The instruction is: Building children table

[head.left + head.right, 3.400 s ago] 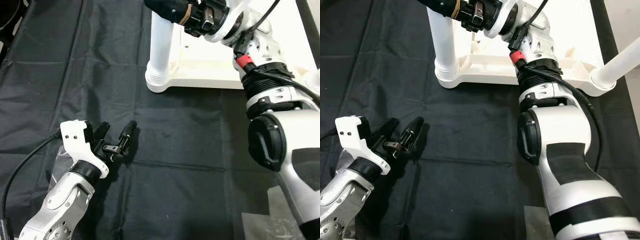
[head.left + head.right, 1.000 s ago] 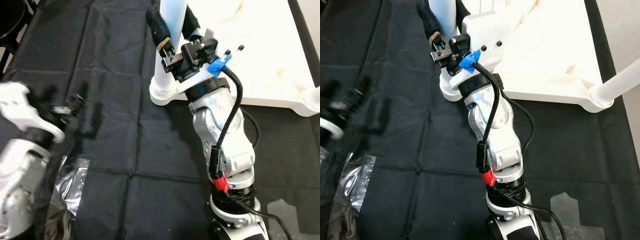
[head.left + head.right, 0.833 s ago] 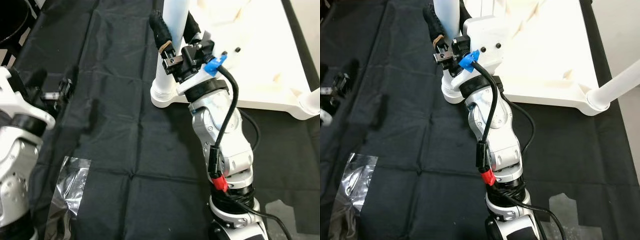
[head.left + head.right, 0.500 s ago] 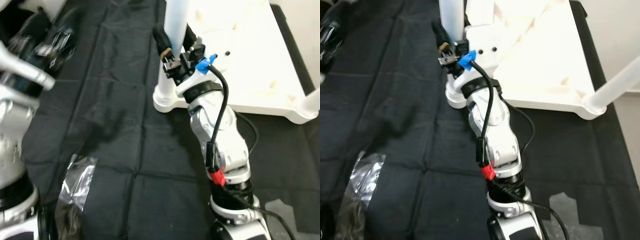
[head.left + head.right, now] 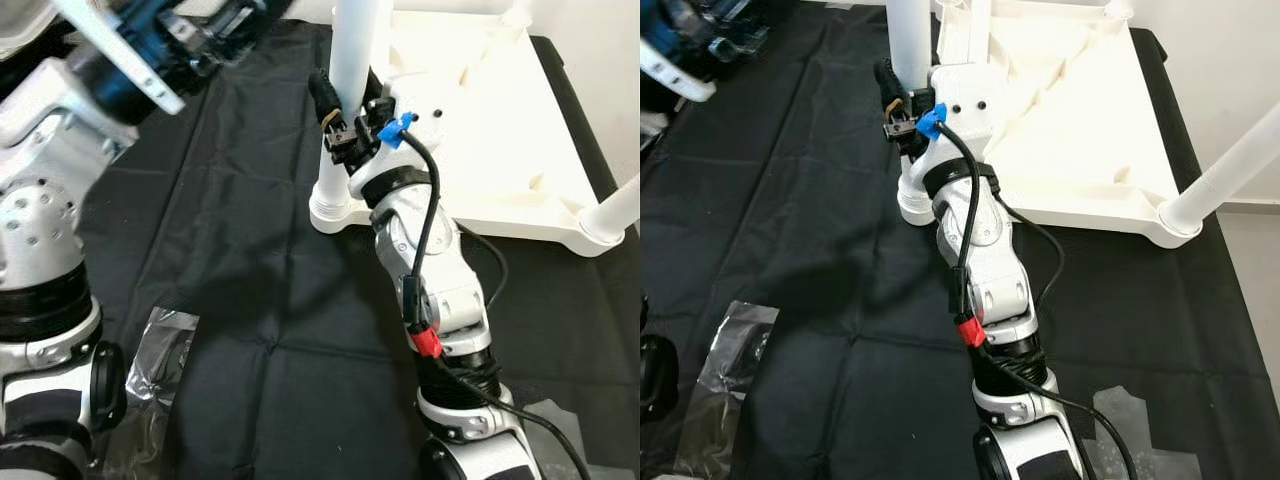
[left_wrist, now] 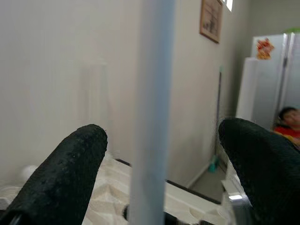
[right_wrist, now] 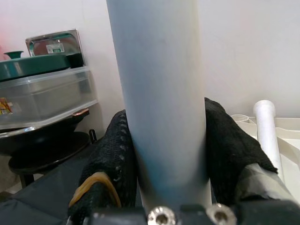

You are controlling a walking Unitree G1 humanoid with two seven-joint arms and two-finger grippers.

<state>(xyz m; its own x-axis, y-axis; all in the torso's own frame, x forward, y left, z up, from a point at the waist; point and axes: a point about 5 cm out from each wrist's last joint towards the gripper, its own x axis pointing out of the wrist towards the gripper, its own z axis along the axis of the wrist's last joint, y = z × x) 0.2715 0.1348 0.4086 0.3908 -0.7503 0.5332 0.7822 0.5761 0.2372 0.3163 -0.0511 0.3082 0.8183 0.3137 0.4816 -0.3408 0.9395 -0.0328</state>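
Note:
The white children's table point(image 5: 490, 140) lies upside down on a black cloth. Its near-left leg point(image 5: 352, 50) stands upright in its socket. My right gripper point(image 5: 345, 105) is shut on this leg low down, a black finger point(image 7: 110, 154) on each side of the tube point(image 7: 159, 93). My left gripper point(image 5: 235, 20) is raised at the upper left, blurred, a little to the left of the same leg. Its fingers point(image 6: 65, 173) stand open, with the leg point(image 6: 152, 93) seen beyond the gap and nothing held. Another leg point(image 5: 1230, 160) stands at the table's near-right corner.
A crumpled clear plastic bag point(image 5: 150, 370) lies on the cloth point(image 5: 250, 250) at the lower left. A grey tape patch point(image 5: 1140, 440) sits at the bottom right. A green-lidded container point(image 7: 42, 89) stands off to one side. A person point(image 6: 287, 124) sits far back by a fridge.
My left arm has swung up from the low left to the upper left, toward the leg. The head camera has shifted. My right gripper stays shut on the leg.

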